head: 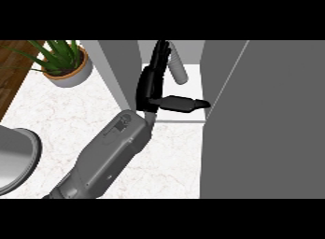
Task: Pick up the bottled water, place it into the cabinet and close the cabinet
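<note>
The bottled water (178,70), a pale bottle, leans inside the open cabinet on its white shelf (186,115). My left hand (150,84) reaches into the cabinet from the lower left, just left of the bottle. Its fingers stretch straight along the bottle's left side, and its thumb (186,103) sticks out to the right below the bottle's base. The hand looks open; whether the fingers touch the bottle I cannot tell. The cabinet's door (275,116) stands open as a big grey panel on the right. My right hand does not show.
A potted green plant (63,63) stands at the back left on the marble counter (62,116). A grey rounded vessel (7,158) sits at the left edge. The cabinet's left wall (120,70) runs close beside my forearm. Wooden floor (0,74) shows at far left.
</note>
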